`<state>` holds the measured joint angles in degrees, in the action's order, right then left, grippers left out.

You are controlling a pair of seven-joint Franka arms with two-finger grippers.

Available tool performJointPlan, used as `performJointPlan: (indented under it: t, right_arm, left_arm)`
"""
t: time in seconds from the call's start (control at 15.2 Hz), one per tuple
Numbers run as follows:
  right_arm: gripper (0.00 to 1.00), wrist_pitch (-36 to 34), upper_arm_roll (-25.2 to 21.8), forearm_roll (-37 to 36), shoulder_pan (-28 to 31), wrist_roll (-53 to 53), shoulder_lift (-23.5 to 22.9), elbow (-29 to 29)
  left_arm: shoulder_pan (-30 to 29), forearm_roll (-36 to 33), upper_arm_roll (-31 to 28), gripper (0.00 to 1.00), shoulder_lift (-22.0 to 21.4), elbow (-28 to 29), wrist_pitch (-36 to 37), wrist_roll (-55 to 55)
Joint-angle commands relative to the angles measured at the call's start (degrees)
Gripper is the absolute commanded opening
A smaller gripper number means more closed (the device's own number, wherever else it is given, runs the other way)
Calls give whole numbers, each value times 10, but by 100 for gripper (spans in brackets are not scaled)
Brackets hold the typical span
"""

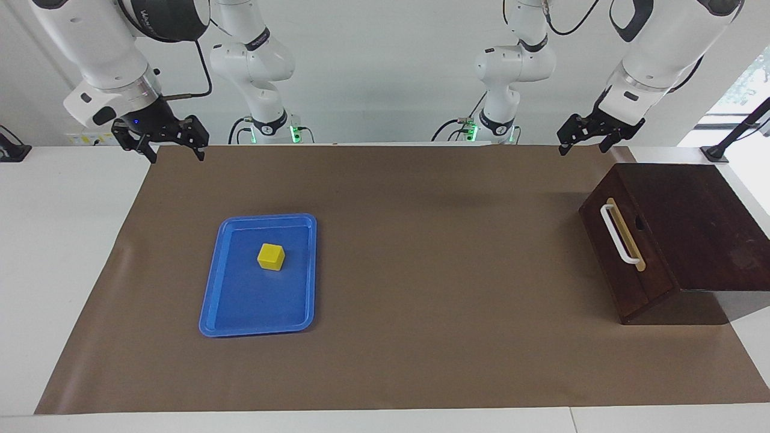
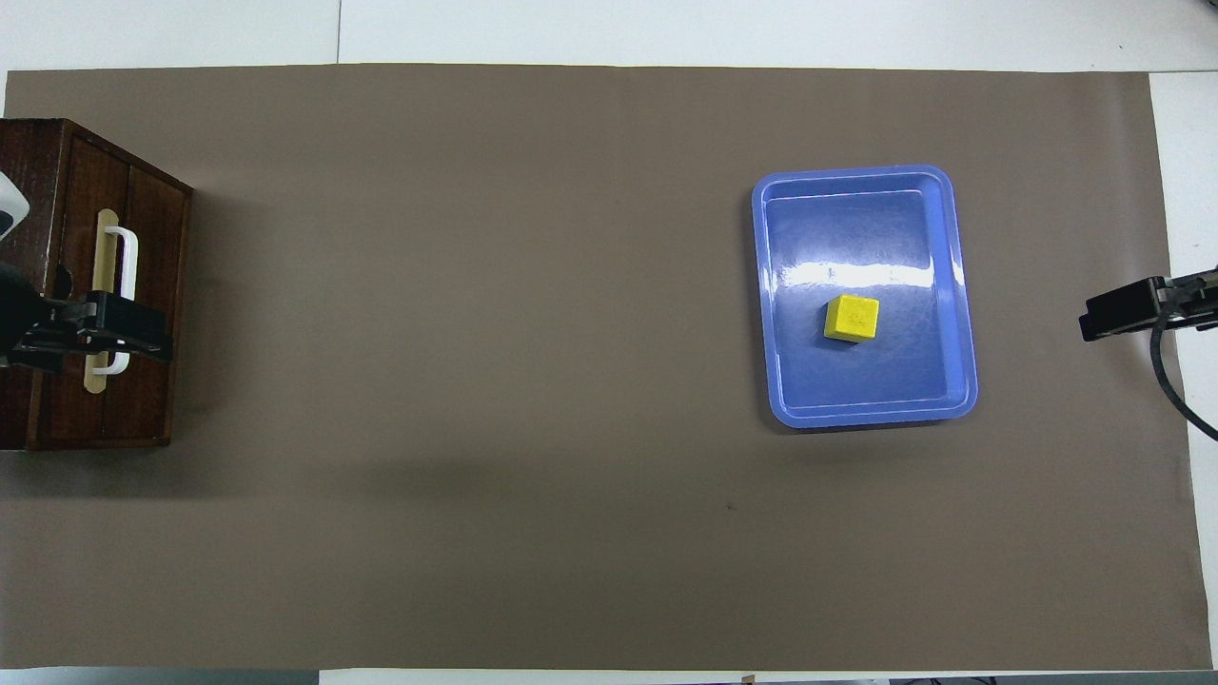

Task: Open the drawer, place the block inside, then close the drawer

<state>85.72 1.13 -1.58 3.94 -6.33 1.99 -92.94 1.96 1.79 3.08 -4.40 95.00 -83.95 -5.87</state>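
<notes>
While the drawer (image 1: 625,252) sits shut in its box at the left arm's end of the table, well apart from the block (image 1: 271,257) on the blue tray (image 1: 222,300), both the left gripper (image 1: 582,139) and right gripper (image 1: 161,142) hang high with fingers spread, so I think the first step waits: the left one must come down and grab the white handle (image 1: 619,234).

A brown paper mat (image 1: 421,270) covers most of the white tabletop (image 1: 60,240). The flat blue plastic tray (image 1: 228,313) lies on the mat toward the right arm's end, with the small yellow cube block (image 1: 271,257) in it. The dark brown wooden drawer (image 1: 628,252), shut in its boxy cabinet (image 1: 698,222), stands at the left arm's end, its front facing the tray.
</notes>
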Motion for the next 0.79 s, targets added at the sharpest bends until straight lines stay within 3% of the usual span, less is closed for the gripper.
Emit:
performJointPlan:
  t: [0.0, 0.33, 0.72]
  right_arm:
    - [100, -2, 1, -9, 4, -9, 6, -1]
    - [100, -5, 1, -9, 5, -9, 8, -6]
    - [100, 34, -2, -7, 19, -86, 56, -113]
  left_arm:
    - [2, 6, -4, 100, -7, 2, 7, 3]
    - [2, 6, -4, 100, -7, 2, 7, 3]
    - [2, 6, -4, 100, -6, 2, 7, 3]
